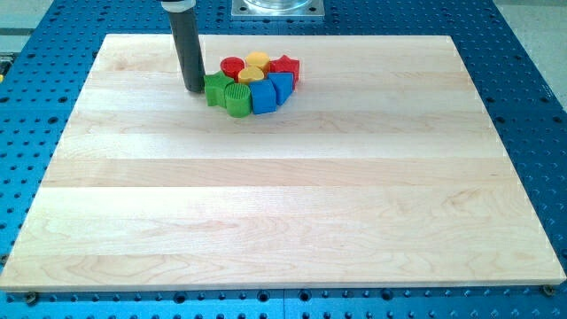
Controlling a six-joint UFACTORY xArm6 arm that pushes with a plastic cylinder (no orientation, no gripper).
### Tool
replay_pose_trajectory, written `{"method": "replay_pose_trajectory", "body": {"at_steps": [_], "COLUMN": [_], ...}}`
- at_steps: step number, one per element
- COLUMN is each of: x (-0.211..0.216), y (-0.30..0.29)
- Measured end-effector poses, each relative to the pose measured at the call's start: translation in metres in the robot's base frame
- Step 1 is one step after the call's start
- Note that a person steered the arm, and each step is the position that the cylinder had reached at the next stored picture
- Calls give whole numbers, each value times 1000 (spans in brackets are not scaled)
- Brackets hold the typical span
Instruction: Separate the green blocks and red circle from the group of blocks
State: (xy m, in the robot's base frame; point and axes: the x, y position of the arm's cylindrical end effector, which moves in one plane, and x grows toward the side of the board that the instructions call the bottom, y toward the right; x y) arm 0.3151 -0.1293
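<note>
Nearest, the green cylinder (236, 98) touches the blue blocks (266, 95). Left of it, the green star (215, 88) meets my tip (194, 89), which has no claw. Behind, the red circle (232, 66) could drag yellow neighbours (254, 67) along.

Nothing here can be read. The wooden board (283, 177) carries only its grain, with no lettering, label or number. The coloured blocks (252, 82) clustered near the view's top have plain faces, free of marks or signs. The dark rod (186, 44) shows no brand or printing along its length. The blue perforated table (532, 106) around the board bears only its rows of holes, and the metal plate (277, 9) at the view's top edge is likewise without legible writing.
</note>
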Motion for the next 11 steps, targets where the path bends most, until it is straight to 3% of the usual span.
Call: {"method": "replay_pose_trajectory", "body": {"at_steps": [2, 3, 4, 5, 6, 9, 10, 11], "x": [13, 87, 78, 30, 22, -42, -55, -10], "y": [-4, -17, -13, -7, 30, 14, 54, 66]}}
